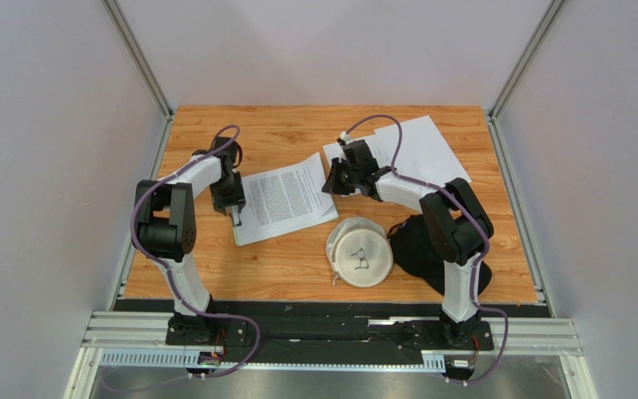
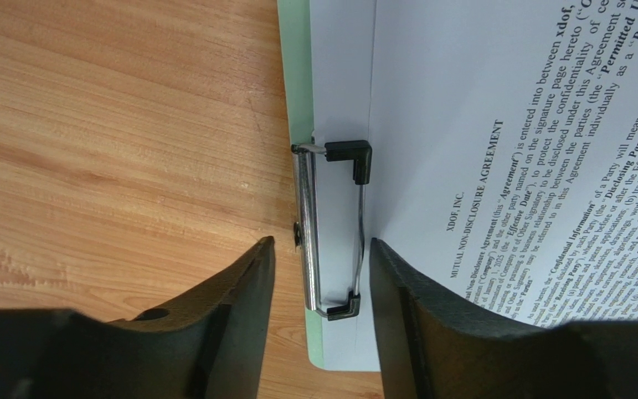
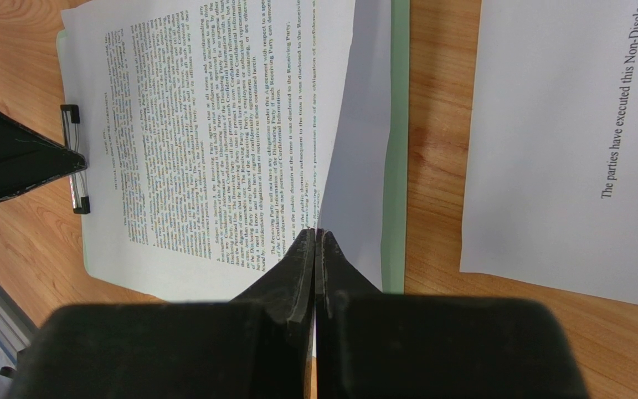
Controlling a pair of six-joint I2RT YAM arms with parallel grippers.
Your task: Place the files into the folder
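I am holding my left pincer (image 2: 321, 243) spread open low over the wooden table (image 2: 114, 150), its two black fingers (image 2: 239, 299) standing either side of the silver metal clip (image 2: 307, 208); whether they are touching it I cannot tell. That clip is sitting on the left short edge of the flat light-green folder (image 2: 296, 75), which is lying left of the table's middle. A white paper sheet dense with black print (image 2: 514, 100) is resting askew on the folder, over a plainer white sheet (image 2: 341, 75), and its left edge is lying just beside the clip's black tips. My right pincer (image 3: 316, 234) is reaching in from the right, its fingers pressed together on the printed sheet's right edge. More white sheets (image 1: 422, 143) are lying on the wood at the far right, apart from the folder. Near the right arm's base a round cream mesh bag (image 1: 361, 253) is sitting beside a black cloth (image 1: 418, 249).
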